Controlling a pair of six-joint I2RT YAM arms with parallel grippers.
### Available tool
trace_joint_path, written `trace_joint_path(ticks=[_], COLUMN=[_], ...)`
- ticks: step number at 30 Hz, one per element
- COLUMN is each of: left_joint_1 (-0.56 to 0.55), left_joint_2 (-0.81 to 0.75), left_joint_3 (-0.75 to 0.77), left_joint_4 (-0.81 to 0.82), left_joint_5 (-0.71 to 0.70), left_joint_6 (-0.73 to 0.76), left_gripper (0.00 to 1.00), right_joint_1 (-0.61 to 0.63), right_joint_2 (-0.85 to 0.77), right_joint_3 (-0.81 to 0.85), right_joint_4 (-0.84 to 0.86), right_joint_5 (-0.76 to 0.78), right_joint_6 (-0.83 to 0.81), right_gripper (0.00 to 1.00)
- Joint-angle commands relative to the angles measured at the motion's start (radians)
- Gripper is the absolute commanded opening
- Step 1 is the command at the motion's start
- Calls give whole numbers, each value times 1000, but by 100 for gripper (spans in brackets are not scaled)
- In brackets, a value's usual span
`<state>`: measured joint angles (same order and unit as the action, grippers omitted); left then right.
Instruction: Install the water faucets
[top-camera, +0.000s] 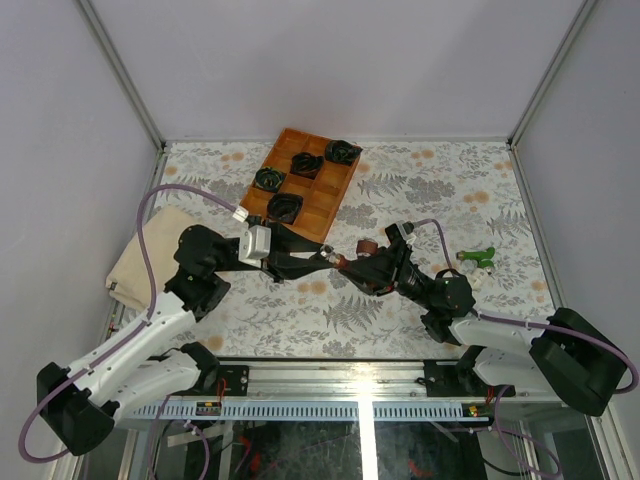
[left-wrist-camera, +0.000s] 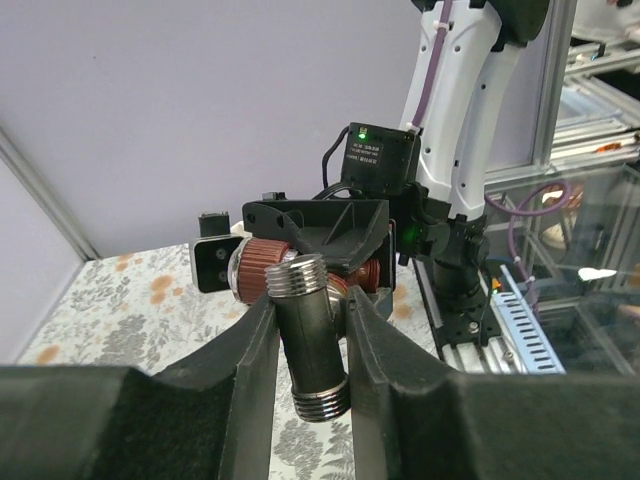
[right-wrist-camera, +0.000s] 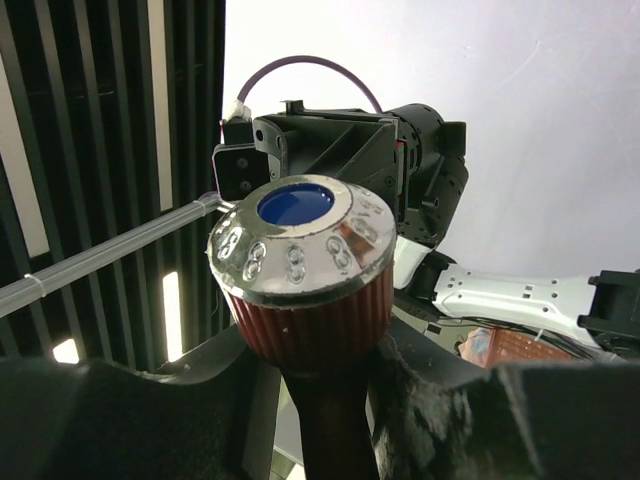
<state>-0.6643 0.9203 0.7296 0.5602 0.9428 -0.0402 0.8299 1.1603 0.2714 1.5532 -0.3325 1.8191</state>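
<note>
The dark red-brown water faucet (right-wrist-camera: 305, 270) has a ribbed knob with a chrome cap and a blue centre. My right gripper (right-wrist-camera: 320, 375) is shut on its stem. In the top view it (top-camera: 368, 245) hangs above the table's middle, where both grippers meet. My left gripper (left-wrist-camera: 310, 310) is shut on a short dark pipe (left-wrist-camera: 310, 345) with silvery threads at both ends. The pipe's upper end sits right against the faucet (left-wrist-camera: 262, 268); whether they are joined I cannot tell. The green faucet (top-camera: 478, 257) lies on the table at the right, apart from both grippers.
A wooden tray (top-camera: 330, 195) with several black-and-green coiled bundles stands at the back centre. A beige cloth (top-camera: 150, 255) lies at the left edge. A small white piece (top-camera: 476, 279) rests just below the green faucet.
</note>
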Motion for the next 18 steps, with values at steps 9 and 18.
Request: trace_joint_path(ticks=[9,18], left_joint_1=[-44,-45], left_joint_2=[33,23], left_joint_3=[80,90], left_joint_4=[-359,-399], left_joint_5=[66,69], left_joint_6=[327,352], left_gripper=[23,0], right_joint_1=[16,17], right_joint_2=[-1,6], right_joint_3=[43,35], right_joint_4=[10,3], right_joint_5=[-3,8], right_joint_6=[148,134], right_gripper=[0,0])
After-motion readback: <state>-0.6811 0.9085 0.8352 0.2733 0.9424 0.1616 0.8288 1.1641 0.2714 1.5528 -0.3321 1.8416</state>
